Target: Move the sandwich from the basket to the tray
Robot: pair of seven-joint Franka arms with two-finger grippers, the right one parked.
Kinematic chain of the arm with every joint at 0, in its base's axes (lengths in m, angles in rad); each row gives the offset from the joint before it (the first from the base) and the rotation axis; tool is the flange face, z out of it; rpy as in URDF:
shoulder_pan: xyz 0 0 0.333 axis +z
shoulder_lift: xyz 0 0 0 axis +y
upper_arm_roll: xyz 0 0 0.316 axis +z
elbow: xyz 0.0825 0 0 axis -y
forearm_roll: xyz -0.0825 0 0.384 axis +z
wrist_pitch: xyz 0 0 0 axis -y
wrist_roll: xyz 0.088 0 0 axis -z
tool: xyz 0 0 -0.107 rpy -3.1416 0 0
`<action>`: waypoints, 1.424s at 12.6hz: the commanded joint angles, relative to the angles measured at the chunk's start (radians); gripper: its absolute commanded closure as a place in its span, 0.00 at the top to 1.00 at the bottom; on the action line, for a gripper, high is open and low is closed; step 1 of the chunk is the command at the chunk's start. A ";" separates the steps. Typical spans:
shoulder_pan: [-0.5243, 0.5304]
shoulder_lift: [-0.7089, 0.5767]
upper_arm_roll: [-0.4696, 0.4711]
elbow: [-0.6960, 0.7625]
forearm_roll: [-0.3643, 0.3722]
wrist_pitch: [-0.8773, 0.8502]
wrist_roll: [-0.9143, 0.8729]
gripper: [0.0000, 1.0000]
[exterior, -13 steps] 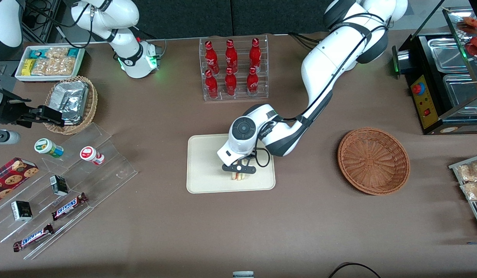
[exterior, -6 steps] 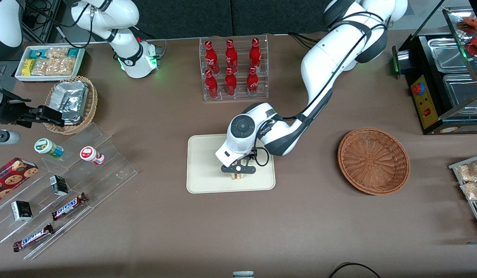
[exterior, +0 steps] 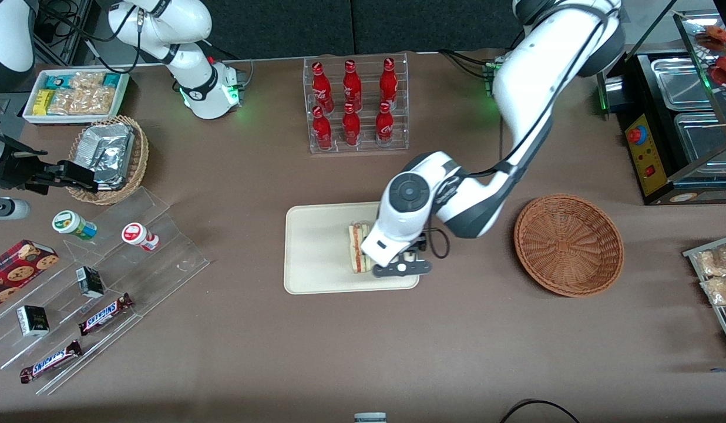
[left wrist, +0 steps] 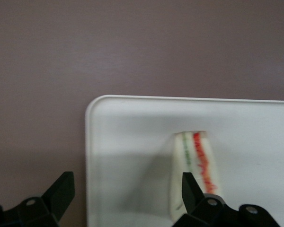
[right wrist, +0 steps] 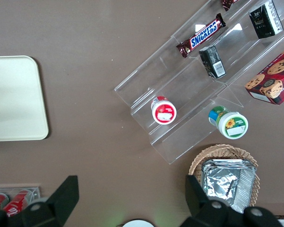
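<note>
Brown table [exterior: 222, 352]: sandwich [exterior: 356, 248] on tray [exterior: 316, 252], spread-fingered claw [exterior: 400, 269] just above.

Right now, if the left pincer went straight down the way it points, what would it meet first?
Probably the tray near its edge: the open left pincer points down over it, with the released sandwich lying beside one finger. Height is unclear.

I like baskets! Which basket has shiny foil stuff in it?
The small tan basket toward the parked arm's end holds foil packets. The wide reddish-brown basket holds nothing. The gripper, fingers open, is over the tray.
</note>
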 commanded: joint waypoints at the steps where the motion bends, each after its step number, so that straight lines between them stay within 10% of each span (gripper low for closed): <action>1: 0.100 -0.192 -0.004 -0.280 0.000 0.090 0.032 0.99; 6: 0.473 -0.347 -0.198 -0.534 -0.003 0.130 0.249 0.99; 13: 1.326 -0.367 -0.788 -0.581 -0.002 -0.032 0.549 0.99; 18: 1.504 -0.363 -0.939 -0.407 -0.002 -0.279 0.633 1.00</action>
